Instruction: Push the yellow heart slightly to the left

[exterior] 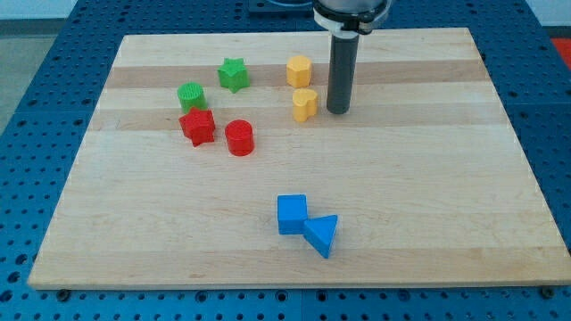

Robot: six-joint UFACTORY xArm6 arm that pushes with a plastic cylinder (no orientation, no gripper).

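Observation:
The yellow heart (305, 103) lies on the wooden board (401, 178) near the view's top centre. My tip (337, 111) stands just to the heart's right, a small gap away and not touching it. A yellow hexagonal block (298, 70) sits just above the heart.
A green star (234, 74) and a green round block (191, 95) lie to the left. A red star (198, 127) and a red cylinder (239, 138) sit below them. A blue cube (292, 215) and a blue triangle (322, 234) touch near the bottom centre.

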